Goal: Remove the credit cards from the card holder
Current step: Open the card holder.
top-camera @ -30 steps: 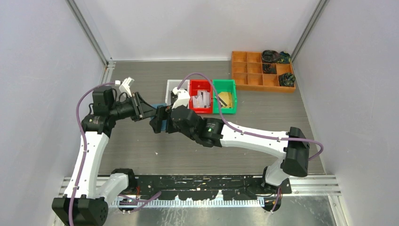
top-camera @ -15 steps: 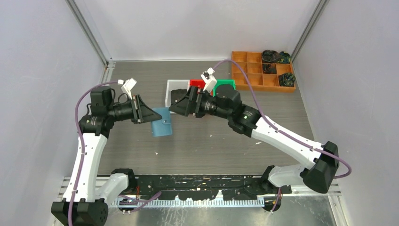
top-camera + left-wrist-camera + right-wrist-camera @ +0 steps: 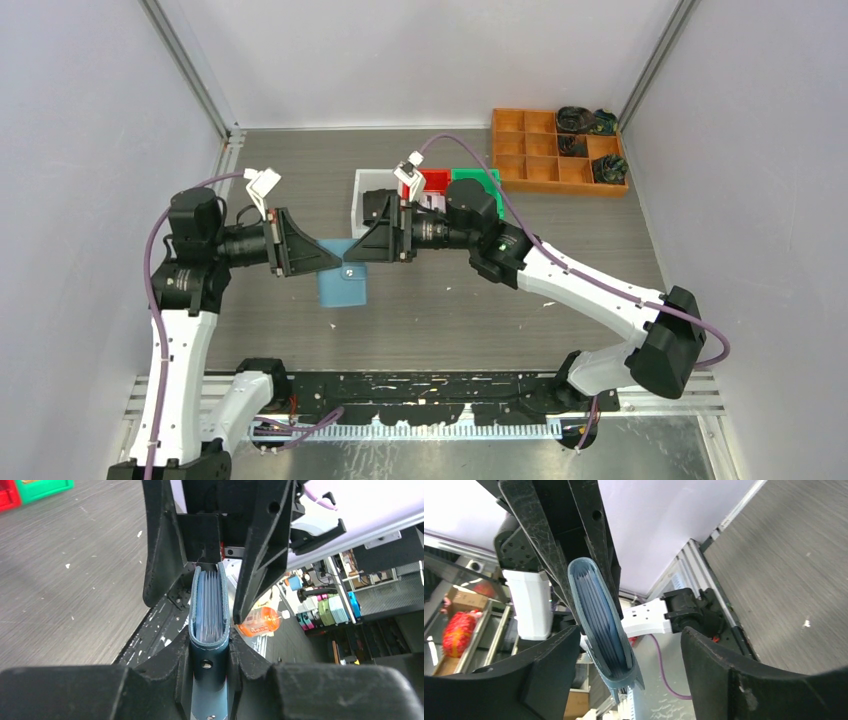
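My left gripper [image 3: 337, 263] is shut on the light-blue card holder [image 3: 341, 284] and holds it above the table. In the left wrist view the jaws [image 3: 210, 656] pinch the holder's spine [image 3: 210, 611], its open edge facing away. My right gripper [image 3: 353, 254] is open, facing the left one tip to tip. In the right wrist view its fingers [image 3: 723, 676] stand wide on either side of the holder [image 3: 599, 616], apart from it. Only thin blue pocket leaves show inside; I cannot tell any credit cards apart from them.
A white bin [image 3: 362, 192], a red bin [image 3: 436, 178] and a green bin [image 3: 482, 178] stand behind the right arm, partly hidden. An orange divided tray [image 3: 540, 150] with dark items sits at the back right.
The right gripper left the holder, drew back a little to the right, then came back open around the holder's edge. The left gripper kept its hold and drew the holder up and a little nearer.
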Controlling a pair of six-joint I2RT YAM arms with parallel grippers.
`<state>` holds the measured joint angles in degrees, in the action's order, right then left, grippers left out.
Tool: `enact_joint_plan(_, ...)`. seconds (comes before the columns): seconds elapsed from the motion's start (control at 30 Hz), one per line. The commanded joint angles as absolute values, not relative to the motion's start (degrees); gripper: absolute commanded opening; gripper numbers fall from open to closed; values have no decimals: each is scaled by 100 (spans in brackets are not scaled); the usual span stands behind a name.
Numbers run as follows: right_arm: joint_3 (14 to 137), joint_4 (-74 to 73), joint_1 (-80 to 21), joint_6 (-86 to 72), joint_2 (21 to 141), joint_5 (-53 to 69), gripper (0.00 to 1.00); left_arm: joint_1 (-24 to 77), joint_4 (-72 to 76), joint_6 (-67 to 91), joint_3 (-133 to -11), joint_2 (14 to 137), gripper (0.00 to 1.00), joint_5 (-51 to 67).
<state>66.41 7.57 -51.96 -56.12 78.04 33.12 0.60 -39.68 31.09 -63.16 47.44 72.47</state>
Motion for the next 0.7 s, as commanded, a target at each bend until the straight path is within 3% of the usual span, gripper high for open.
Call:
enact_joint_plan(0.0, 6722, 1676, -5194, -5959, 7708, 3700, 73, 26, -3611, 3469, -6659, 4591, 0, 7867)
enact_joint_plan(0.23, 6758, 2372, -5195, -6574, 7757, 3989, 48, 26, -3553, 3503, -6653, 4573, 0, 7775)
enact_joint_plan(0.37, 6750, 2272, -5194, -6595, 7674, 3962, 23, 26, -3721, 3309, -6651, 4600, 2, 7492)
enact_joint_plan(0.47, 6830, 1878, -5194, -6374, 7598, 3847, 25, 26, -3821, 3210, -6671, 4655, 6, 7383)
enact_joint_plan(0.57, 6906, 1586, -5194, -6188, 7609, 3887, 44, 26, -3821, 3224, -6735, 4701, 6, 7379)
enact_joint_plan(0.67, 6921, 1629, -5193, -6215, 7681, 3976, 43, 26, -3799, 3248, -6791, 4695, 6, 7413)
